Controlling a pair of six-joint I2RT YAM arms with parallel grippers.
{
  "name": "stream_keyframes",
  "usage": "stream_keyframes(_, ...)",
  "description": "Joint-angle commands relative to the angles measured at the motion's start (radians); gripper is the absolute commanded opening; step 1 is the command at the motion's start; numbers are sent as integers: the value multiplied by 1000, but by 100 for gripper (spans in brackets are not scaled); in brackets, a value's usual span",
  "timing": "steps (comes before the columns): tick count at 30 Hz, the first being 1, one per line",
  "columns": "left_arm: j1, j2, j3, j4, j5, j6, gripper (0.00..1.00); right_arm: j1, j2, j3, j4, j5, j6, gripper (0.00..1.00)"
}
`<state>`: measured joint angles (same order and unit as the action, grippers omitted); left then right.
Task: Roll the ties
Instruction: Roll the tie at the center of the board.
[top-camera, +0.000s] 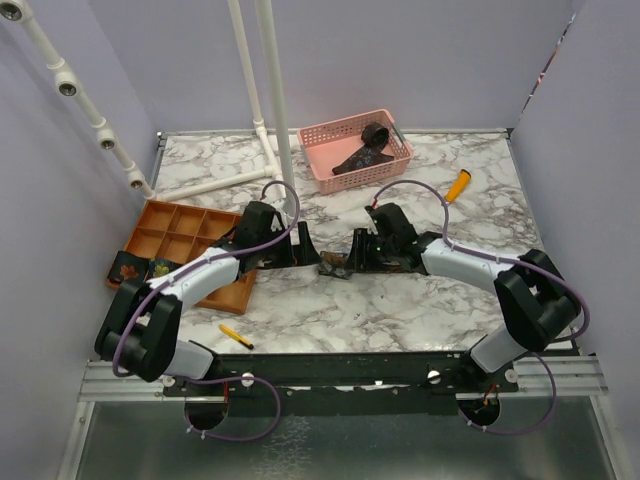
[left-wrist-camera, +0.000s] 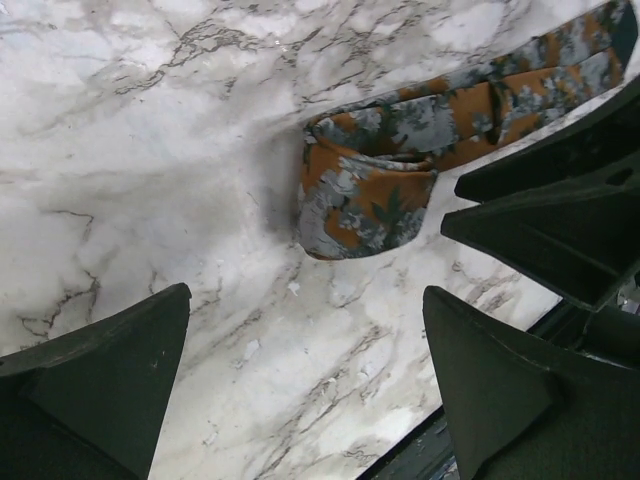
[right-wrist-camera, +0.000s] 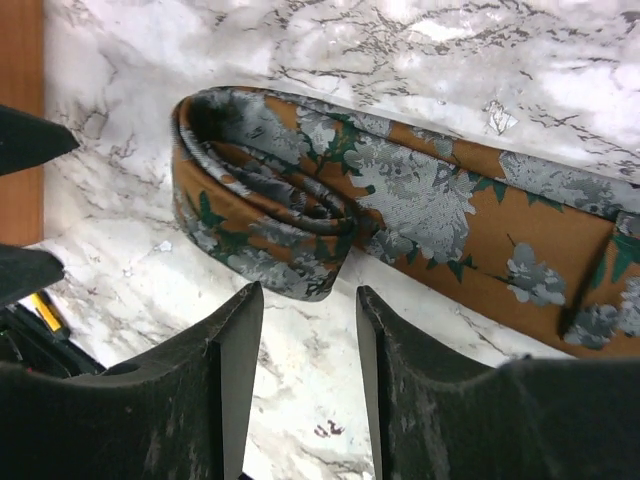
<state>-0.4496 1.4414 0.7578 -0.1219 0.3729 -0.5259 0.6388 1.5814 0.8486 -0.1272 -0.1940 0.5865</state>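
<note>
- Rust-orange silk with grey-green flowers: the tie (right-wrist-camera: 440, 215) lies on the marble table (top-camera: 400, 300) at the middle of the top view. One end is wound into a loose coil (left-wrist-camera: 365, 195), and the rest runs flat toward the right.
- Our left hand (left-wrist-camera: 305, 300) sits just left of the coil, spread as wide as it goes and holding nothing. We judge it is placed there to stop the coil from sliding.
- Our right hand (right-wrist-camera: 310, 295) has its fingers partly apart, tips just short of the coil, with nothing between them. It looks poised to pinch for another turn.
- Loose layers may spring open unless that pinch spans them all.
- A second tie (top-camera: 362, 155) lies in the pink basket (top-camera: 322, 150) at upper centre. Rolled ties (top-camera: 128, 268) seem to fill the lower-left compartments of the orange tray (top-camera: 190, 225).
</note>
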Motion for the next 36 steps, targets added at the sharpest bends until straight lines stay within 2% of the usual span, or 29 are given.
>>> stream_keyframes(1, -50, -137, -77, 50, -58, -51, 99, -8, -48, 64, -108, 54, -31, 47)
stream_keyframes(6, -70, -154, -109, 59, -141, -62, 99, -8, -24, 113, -140, 36, -24, 45)
stream_keyframes(13, -69, -67, -46, 70, -145, -33, 99, -8, 43, 77, -107, 22, 9, 39)
stream_keyframes(26, -67, 90, 16, 89, -36, -7, 99, -14, 108, 42, -107, 92, -9, 37)
stream_keyframes(36, -66, 216, 100, 113, 106, 2, 99, -48, 112, -16, -59, 59, -23, 36)
